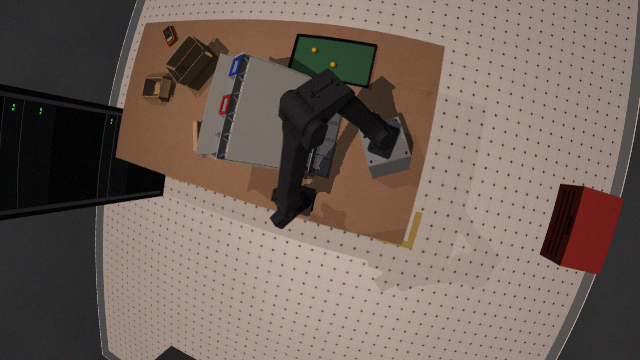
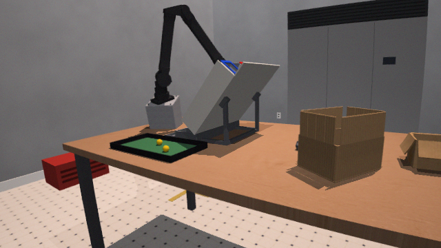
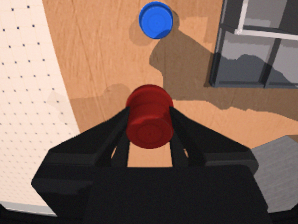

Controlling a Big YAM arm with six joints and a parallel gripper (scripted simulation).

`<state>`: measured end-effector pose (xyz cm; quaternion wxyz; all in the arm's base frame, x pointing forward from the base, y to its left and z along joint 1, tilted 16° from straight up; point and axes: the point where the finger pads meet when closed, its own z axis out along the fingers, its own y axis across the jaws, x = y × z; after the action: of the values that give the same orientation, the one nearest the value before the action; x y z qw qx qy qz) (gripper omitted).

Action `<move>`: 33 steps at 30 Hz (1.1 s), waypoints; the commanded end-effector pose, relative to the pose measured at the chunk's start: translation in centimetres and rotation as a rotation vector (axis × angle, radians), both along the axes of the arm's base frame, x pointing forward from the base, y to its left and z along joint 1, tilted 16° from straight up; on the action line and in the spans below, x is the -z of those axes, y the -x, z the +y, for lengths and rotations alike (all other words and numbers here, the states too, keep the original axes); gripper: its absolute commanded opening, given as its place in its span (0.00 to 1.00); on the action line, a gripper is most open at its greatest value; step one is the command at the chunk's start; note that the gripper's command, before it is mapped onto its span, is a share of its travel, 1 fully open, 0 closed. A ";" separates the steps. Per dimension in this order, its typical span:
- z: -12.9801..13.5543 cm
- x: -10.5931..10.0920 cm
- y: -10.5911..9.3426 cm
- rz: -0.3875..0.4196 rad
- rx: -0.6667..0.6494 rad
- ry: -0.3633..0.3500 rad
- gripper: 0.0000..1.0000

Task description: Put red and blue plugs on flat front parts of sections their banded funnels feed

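Cardboard stands at the far end of my table point(image 1: 150, 135) point(image 2: 262, 172) point(image 3: 95, 50): a tall open box point(image 1: 187, 72) point(image 2: 317, 151) and a smaller one point(image 1: 145, 94) point(image 2: 431, 151), both on the other side of the housing from my arm's base. That tilted grey housing point(image 1: 265, 110) point(image 2: 207, 96) is the bulk I have to mind, filling the middle of the table, with the blue funnel band point(image 1: 231, 68) point(image 2: 225, 62) and the red funnel band point(image 1: 222, 106) point(image 2: 241, 63) at its raised end. Off one side lies the green-lined tray point(image 1: 352, 55) point(image 2: 129, 145), two yellow marbles point(image 1: 314, 50) point(image 1: 333, 64) point(image 2: 159, 142) point(image 2: 165, 148) inside it. My arm point(image 1: 291, 160) point(image 2: 167, 45) rises from its grey block, bends high at the elbow, then slopes down behind the housing in the exterior view; from above, its wrist is by the table's long edge. I've got the gripper point(image 3: 149, 113) closed around the red plug point(image 3: 150, 132), one finger against each side, over the wood near the dark-walled sections point(image 1: 327, 150) point(image 3: 242, 72). The plug looks like a short round piece, glossy dark red, its circular end facing the wrist camera. Beyond it the blue plug point(image 3: 156, 21) sits on the wood, round end up, well apart from the fingers.
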<state>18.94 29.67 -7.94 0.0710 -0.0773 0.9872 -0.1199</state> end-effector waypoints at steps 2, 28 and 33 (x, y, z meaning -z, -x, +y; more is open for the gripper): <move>1.0 -0.7 -0.5 -0.015 -0.014 -0.036 0.00; -8.9 -2.8 -1.9 -0.016 -0.004 -0.027 0.00; -11.1 -3.3 -2.2 -0.016 -0.004 -0.026 0.00</move>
<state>20.20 19.31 -5.50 0.0708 -0.0648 0.9880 -0.1209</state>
